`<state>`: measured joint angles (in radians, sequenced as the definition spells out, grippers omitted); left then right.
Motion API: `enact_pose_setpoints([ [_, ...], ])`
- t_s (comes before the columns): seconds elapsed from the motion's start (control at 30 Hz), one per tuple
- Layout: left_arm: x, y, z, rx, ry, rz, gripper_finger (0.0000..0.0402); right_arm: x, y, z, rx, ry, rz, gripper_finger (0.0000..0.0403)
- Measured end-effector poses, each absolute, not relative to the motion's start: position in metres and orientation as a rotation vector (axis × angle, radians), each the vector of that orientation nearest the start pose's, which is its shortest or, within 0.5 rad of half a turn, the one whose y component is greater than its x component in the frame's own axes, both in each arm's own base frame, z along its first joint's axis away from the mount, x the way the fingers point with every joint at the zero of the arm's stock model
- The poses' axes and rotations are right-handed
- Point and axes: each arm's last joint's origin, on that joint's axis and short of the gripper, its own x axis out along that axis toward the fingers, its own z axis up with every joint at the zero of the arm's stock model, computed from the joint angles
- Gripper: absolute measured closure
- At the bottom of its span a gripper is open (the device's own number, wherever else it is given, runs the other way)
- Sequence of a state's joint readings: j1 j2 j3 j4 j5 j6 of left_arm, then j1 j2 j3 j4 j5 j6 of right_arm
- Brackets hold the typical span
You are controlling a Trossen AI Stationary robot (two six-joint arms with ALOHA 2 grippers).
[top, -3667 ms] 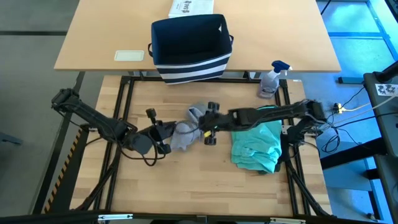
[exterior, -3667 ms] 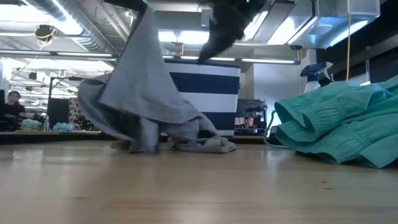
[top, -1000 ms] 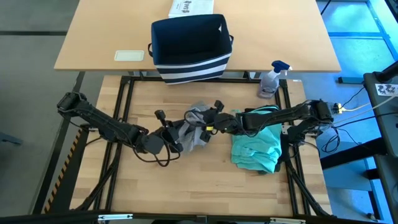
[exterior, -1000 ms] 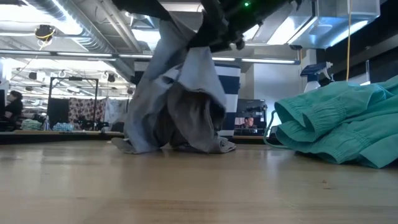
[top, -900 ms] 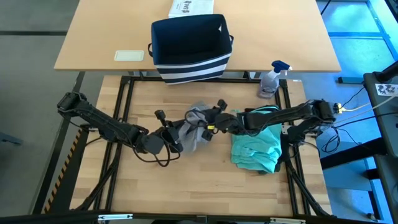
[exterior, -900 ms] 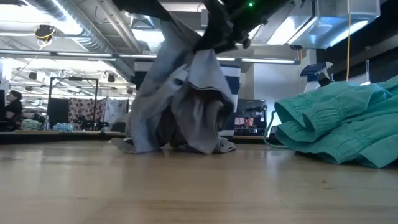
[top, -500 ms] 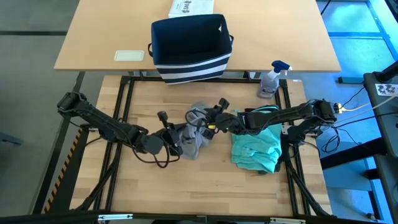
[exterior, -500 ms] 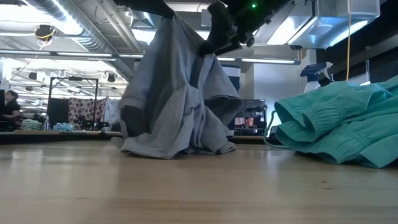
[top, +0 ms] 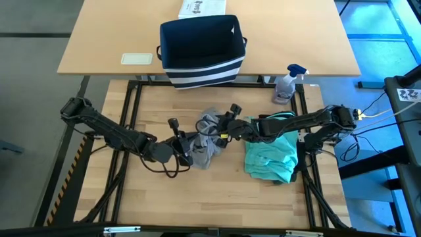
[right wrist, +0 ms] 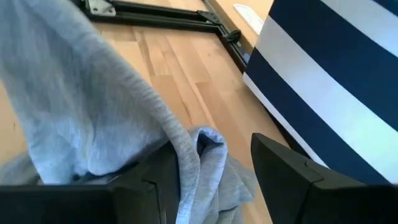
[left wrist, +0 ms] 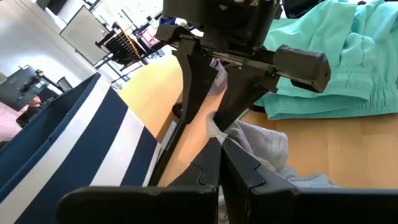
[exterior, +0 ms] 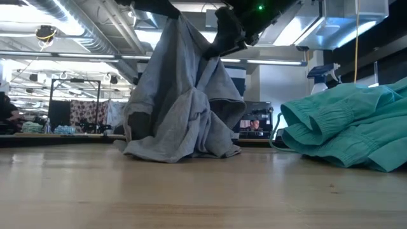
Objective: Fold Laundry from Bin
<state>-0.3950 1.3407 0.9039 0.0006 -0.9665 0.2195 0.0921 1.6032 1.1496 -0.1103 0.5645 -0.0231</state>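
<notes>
Two garments are out on the slatted table (top: 217,191), and the navy striped bin (top: 200,49) is the landmark for everything here. The bin stands on the paler desk beyond the table's far edge. One grey T-shirt (top: 205,141) sits bunched on the table in front of the bin, partly lifted into a peak. One teal piece (top: 271,155) lies crumpled in front of the bin and off toward the right arm's side, apart from the grey shirt.

Two grippers meet at the grey T-shirt. The left gripper (top: 181,146) is on the left side of the shirt, its fingers (left wrist: 239,169) pinched tight together on a fold of grey cloth. The right gripper (top: 220,130) is at the shirt's top, nearer the bin; its fingers (right wrist: 283,174) stand partly apart with grey fabric hanging between them, held up from above.

One spray bottle (top: 287,83) stands beside the bin, and one white printed box (top: 200,8) lies behind it.
</notes>
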Motion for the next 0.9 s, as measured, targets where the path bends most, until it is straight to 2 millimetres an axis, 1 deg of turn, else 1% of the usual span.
enact_pose_setpoints([
  [0.1,0.271,-0.087,0.276,0.490,0.406,0.525,0.0401,0.350,0.018,0.267,-0.211,0.558,-0.421,0.0221],
  [0.23,0.270,-0.087,0.275,0.493,0.414,0.525,0.0401,0.341,0.019,0.279,-0.183,0.545,-0.377,0.0221],
  [0.37,0.272,-0.083,0.275,0.465,0.415,0.520,0.0401,0.334,0.031,0.291,-0.142,0.497,-0.302,0.0221],
  [0.5,0.274,-0.078,0.274,0.432,0.415,0.504,0.0401,0.335,0.047,0.297,-0.164,0.433,-0.235,0.0221],
  [0.6,0.275,-0.076,0.274,0.414,0.416,0.487,0.0401,0.337,0.053,0.302,-0.181,0.373,-0.233,0.0221],
  [0.73,0.276,-0.076,0.274,0.409,0.415,0.487,0.0401,0.343,0.056,0.301,-0.193,0.327,-0.230,0.0221],
  [0.9,0.276,-0.074,0.274,0.389,0.411,0.496,0.0401,0.359,0.059,0.287,-0.229,0.305,-0.212,0.0219],
])
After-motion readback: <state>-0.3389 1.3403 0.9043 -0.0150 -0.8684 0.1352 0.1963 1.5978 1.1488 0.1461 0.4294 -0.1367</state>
